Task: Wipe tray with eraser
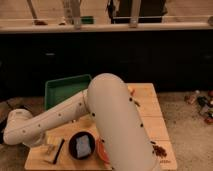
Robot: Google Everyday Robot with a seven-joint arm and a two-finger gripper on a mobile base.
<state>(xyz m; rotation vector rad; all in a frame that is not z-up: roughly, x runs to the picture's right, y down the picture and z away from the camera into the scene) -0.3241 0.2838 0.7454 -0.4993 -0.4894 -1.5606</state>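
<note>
The green tray (64, 89) sits at the table's back left, partly covered by my white arm. The eraser (56, 152), a pale block with a black strip, lies on the wooden table near the front left corner. My gripper (46, 148) hangs at the end of the arm's wrist, low over the table just left of the eraser. I cannot tell whether it touches the eraser.
A black bowl (76, 150) holding a blue sponge (83, 145) stands right of the eraser. An orange bowl (101, 152) is mostly hidden behind my arm. Small dark crumbs (160, 149) lie at the table's right front. A dark counter runs behind the table.
</note>
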